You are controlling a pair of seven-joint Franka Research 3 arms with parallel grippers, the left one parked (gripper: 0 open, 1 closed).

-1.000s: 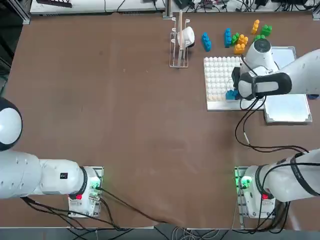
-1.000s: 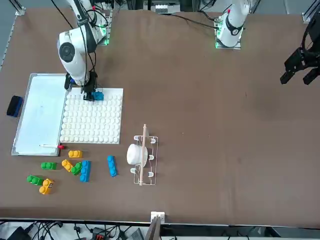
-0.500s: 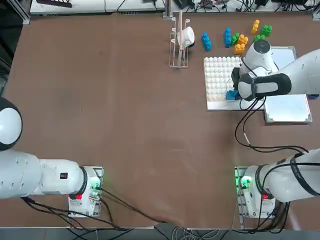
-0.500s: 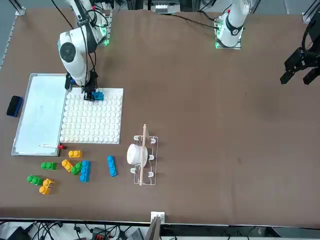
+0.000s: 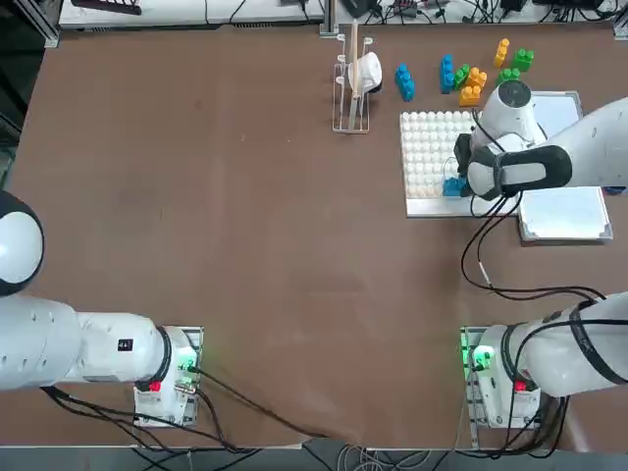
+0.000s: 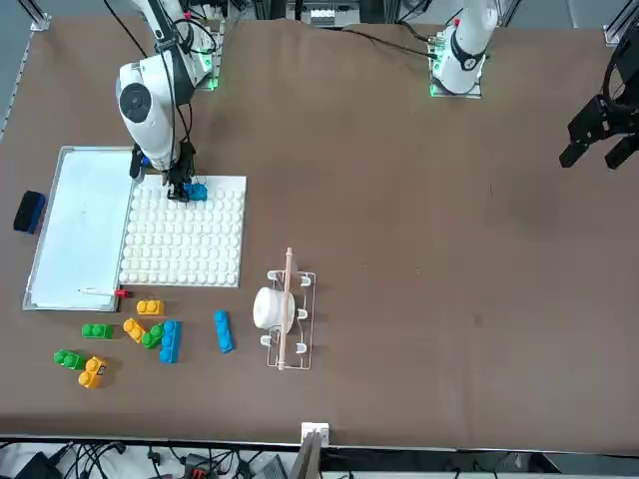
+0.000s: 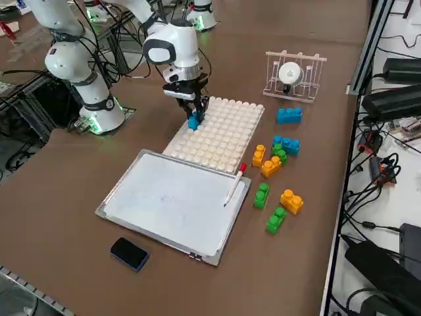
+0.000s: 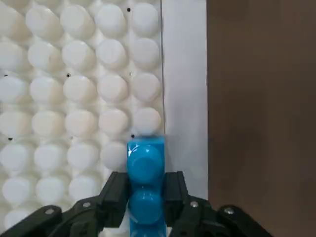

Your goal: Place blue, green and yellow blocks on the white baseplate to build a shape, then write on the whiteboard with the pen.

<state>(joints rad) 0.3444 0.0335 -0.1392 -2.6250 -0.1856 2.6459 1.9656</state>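
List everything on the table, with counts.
table: 1, brown
white baseplate: 1, beside the whiteboard
whiteboard: 1, silver frame
pen: 1, red end, on the whiteboard's far edge
dark pad: 1, beside the whiteboard
wire rack: 1, holds a white round object
loose blue blocks: 2, beyond the baseplate
green blocks: 3, same cluster
yellow blocks: 3, same cluster
held blue block: 1, at the baseplate's robot-side edge
right end effector: shut on held blue block

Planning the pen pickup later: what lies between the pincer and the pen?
In the right side view, only baseplate studs lie between the pincer, shut on a blue block, and the pen.
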